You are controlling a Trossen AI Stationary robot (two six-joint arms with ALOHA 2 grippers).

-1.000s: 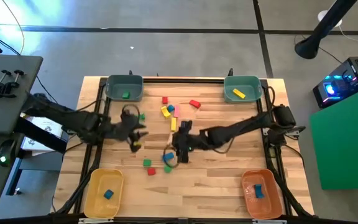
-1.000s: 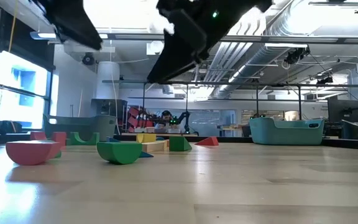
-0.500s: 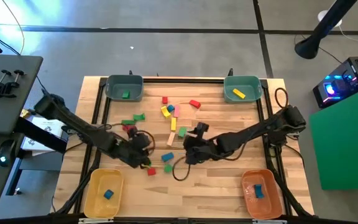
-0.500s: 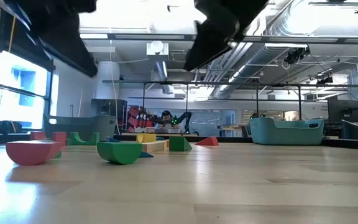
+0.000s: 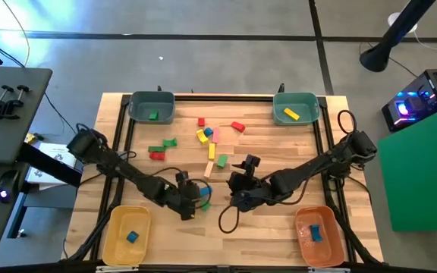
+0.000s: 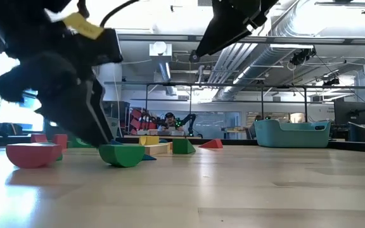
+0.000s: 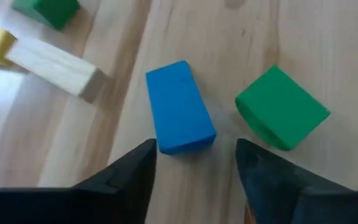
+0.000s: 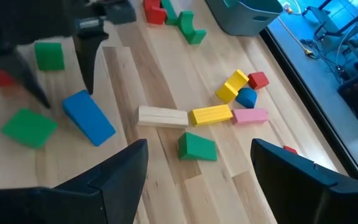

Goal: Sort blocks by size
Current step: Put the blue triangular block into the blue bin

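The left gripper (image 5: 190, 202) was low over the table's near-middle, fingers (image 7: 132, 177) spread apart with nothing between them, just short of a blue bar block (image 7: 179, 115) lying flat on the wood. A green block (image 7: 281, 115) lay just beside the blue bar, apart from it. In the low view the left gripper (image 6: 100, 130) stood down at the tabletop, right behind a green half-round block (image 6: 121, 154) and near a red half-round block (image 6: 32, 154).

The right gripper (image 5: 239, 199) hung above the table beside the left one, fingers (image 8: 114, 180) wide open and empty.

Past the blue bar lay a tan bar block (image 8: 162, 116) end to end with a yellow bar block (image 8: 211, 114), and a green wedge block (image 8: 197, 147) just beside them. Farther on, a loose cluster: yellow block (image 5: 202, 136), pink block (image 8: 250, 116), red block (image 5: 238, 127). Toward the left side lay a green arch block (image 5: 170, 142) and a red block (image 5: 157, 155).

At the near corners, a yellow bin (image 5: 111, 235) and an orange bin (image 5: 302, 236) each held a blue block. At the far corners, the left teal bin (image 5: 136, 106) held a green block, the right teal bin (image 5: 305, 103) a yellow one.
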